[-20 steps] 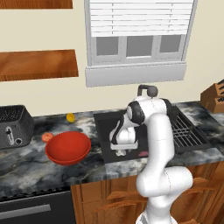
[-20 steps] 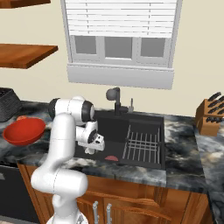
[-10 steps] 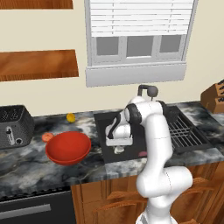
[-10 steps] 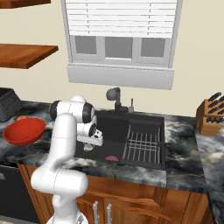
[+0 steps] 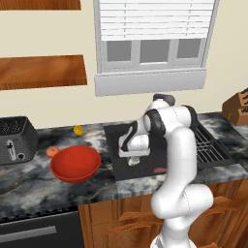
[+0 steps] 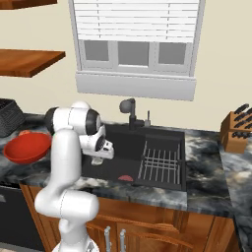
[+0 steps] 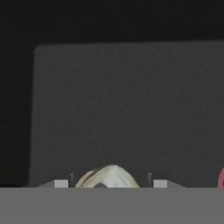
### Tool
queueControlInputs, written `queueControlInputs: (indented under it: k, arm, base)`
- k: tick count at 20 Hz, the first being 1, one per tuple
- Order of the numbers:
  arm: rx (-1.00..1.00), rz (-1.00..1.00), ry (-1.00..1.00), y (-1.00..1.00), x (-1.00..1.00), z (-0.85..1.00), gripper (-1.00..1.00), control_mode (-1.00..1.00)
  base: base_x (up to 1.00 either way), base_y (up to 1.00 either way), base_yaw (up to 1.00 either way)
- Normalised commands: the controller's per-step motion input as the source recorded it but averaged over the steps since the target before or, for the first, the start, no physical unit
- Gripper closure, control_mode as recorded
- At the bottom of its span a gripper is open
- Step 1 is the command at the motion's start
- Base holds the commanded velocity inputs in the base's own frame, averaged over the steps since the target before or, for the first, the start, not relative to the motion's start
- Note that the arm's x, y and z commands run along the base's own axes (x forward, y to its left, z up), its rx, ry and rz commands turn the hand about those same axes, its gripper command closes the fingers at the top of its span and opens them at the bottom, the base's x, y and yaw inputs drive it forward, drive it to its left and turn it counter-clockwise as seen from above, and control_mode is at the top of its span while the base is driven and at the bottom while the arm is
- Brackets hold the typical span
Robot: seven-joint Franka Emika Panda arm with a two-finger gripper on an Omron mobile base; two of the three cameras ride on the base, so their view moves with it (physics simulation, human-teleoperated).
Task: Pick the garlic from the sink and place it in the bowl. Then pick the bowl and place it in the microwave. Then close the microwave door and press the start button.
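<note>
Robot gripper (image 5: pixel 133 161) raised above the dark sink (image 5: pixel 145 147), its fingers pinching the off-white garlic (image 7: pixel 108 177), seen between them in the hand view over the basin floor. Red bowl (image 5: pixel 75 163) on the marbled bench (image 5: pixel 29 181) left of the sink; flat red item (image 6: pixel 126 178) on the basin floor.

left base view looks forward and down from behind the arm's left, taking in the red bowl (image 5: pixel 75 163) and the sink (image 5: pixel 127 136); right base view does the same from the right, sharing the sink (image 6: pixel 162 142) and bowl (image 6: pixel 27 148); hand view sits close, facing the dark sink floor (image 7: pixel 127 109)
</note>
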Motion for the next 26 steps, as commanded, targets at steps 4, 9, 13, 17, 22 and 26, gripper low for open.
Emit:
queueControlInputs:
  k: [4,9,13,17,22,26]
  arm:
    - [0.03,0.03,-0.38,-0.03,-0.51,1.0,1.0,-1.0]
    - [0.05,0.05,-0.3,0.08,-0.51,1.0,1.0,-1.0]
    - [0.0,0.01,-0.29,0.17,-0.31,1.0,1.0,-1.0]
    - [0.0,0.0,-0.05,0.43,-0.25,1.0,1.0,-1.0]
    - [0.0,0.01,0.0,0.74,-0.28,1.0,1.0,-1.0]
    - [0.0,0.0,0.0,0.59,-0.1,1.0,1.0,-1.0]
  base:
    - [0.0,0.0,0.0]
    - [0.0,0.0,0.0]
    - [0.0,0.0,0.0]
    - [0.0,0.0,0.0]
    - [0.0,0.0,0.0]
    - [0.0,0.0,0.0]
